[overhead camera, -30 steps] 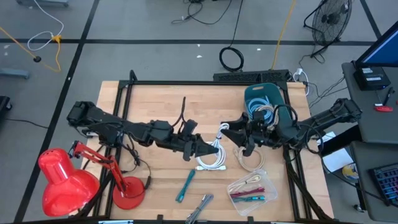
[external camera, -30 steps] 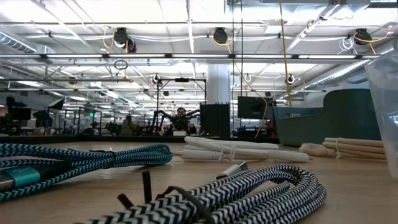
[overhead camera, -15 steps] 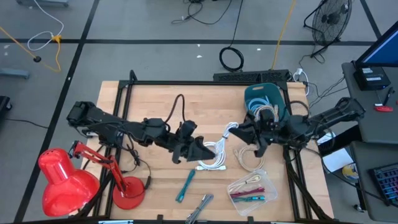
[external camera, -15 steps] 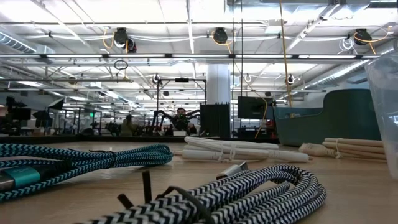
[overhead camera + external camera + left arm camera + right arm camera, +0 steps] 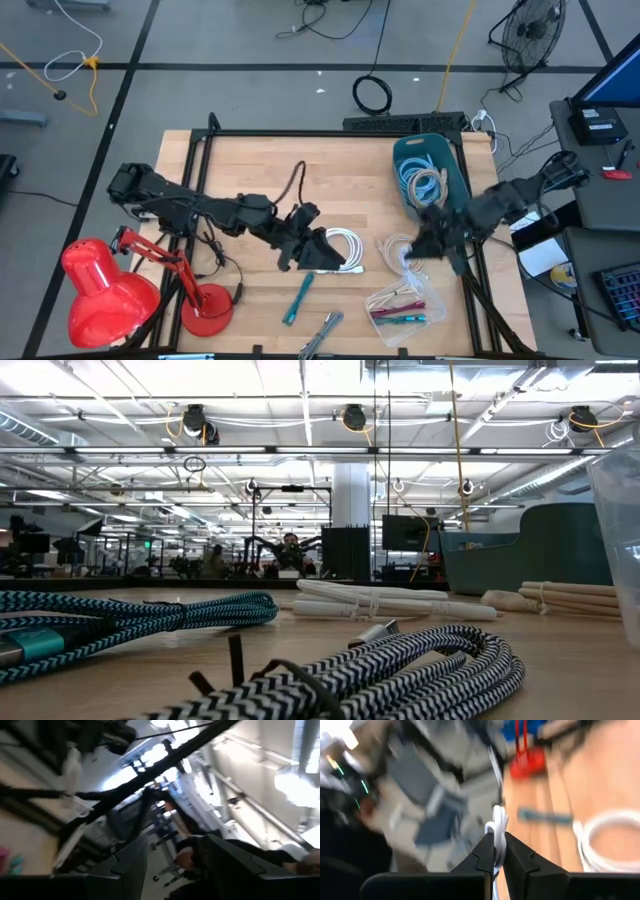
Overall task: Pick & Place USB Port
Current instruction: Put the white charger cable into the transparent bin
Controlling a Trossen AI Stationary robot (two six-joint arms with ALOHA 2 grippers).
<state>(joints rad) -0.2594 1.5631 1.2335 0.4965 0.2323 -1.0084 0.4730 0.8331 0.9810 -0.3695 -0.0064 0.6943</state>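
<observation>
**Inspector:** Wooden table (image 5: 240, 160) on a grey workshop floor, both of your arms over it. Your right gripper (image 5: 496, 839) sits right of centre in the overhead frame, jaws pressed together on a strand of white USB cable (image 5: 498, 820), just below the teal bin (image 5: 432, 152).

**Operator:** And the left?

**Inspector:** Your left gripper (image 5: 312, 252) is at centre, held high above a white coil (image 5: 345, 247). It is part open.

**Operator:** How far along is the job?

**Inspector:** In my judgement, part way. The bin already holds several cables. You have the pick made on the right side, but the placement is not yet done. Loose cables remain lower in the frame: a teal cable (image 5: 298, 297) and a clear plastic box of cables (image 5: 400, 302).

**Operator:** Any markings to log?

**Inspector:** None legible. I find no brand, label or lettering on any item, the red lamp (image 5: 100, 290) at lower left included
</observation>
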